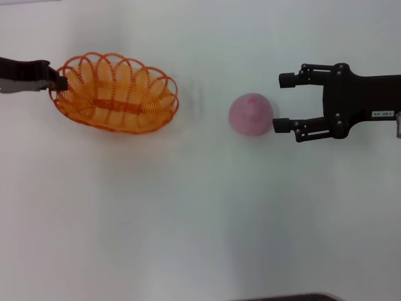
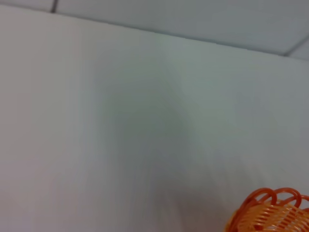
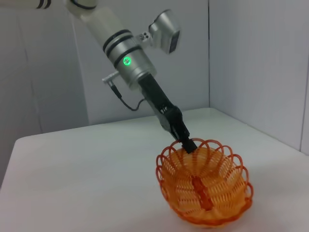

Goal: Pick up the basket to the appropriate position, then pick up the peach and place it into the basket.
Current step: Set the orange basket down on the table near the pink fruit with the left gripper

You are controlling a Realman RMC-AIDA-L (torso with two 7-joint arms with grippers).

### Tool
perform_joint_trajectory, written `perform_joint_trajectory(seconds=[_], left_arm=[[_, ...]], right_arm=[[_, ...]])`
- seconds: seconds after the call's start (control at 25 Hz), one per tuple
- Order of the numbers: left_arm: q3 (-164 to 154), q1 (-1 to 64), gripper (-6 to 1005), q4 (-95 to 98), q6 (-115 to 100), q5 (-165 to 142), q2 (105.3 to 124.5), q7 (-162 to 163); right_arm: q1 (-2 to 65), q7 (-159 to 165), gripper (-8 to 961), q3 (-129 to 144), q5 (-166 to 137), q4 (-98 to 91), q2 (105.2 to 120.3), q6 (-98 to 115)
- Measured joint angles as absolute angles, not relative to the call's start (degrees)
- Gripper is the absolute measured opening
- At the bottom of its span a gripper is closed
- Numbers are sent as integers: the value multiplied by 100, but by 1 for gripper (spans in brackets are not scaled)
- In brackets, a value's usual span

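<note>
Basket [image 1: 116, 94] lies lengthwise left-right, left tool [image 1: 57, 81] gripping its left rim.

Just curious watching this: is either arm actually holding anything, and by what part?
The left gripper holds the basket by its looped rim. The right gripper holds nothing; its open jaws sit beside the peach.

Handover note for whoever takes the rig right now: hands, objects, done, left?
Left hand: shut on the rim of the basket at its left end; in the right wrist view the basket looks tilted.
Right hand: open, fingers pointing at the peach, lower fingertip right beside it, not closed on it.
Peach sits on the white table, right of the basket and apart from it.
Done: basket gripped.
Left: settle the basket in position, grasp the peach, place it in the basket.
</note>
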State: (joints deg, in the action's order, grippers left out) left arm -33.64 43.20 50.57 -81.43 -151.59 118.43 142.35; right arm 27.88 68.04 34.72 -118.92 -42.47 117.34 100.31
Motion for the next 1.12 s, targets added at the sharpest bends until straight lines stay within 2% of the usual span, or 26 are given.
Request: perform_joint_trajectory(seconds=[0.36,0.52,1.12], left_arm=[[-3365,4042,55,5183,-7684,-15150,12176,15047],[-3366,3995,88,5206,-7604,-15150,12260,15122],[-3372,3728,211,5376,-7503,-14977,12329,15194]], right_arm=[[2864,6661,881,3415,-11848,-4315,11668,10191],[2877,6566,881,3409,-11847,-4316,11649,10134],[2883,6522,881,3338,-11838,-4310,11652,10039]])
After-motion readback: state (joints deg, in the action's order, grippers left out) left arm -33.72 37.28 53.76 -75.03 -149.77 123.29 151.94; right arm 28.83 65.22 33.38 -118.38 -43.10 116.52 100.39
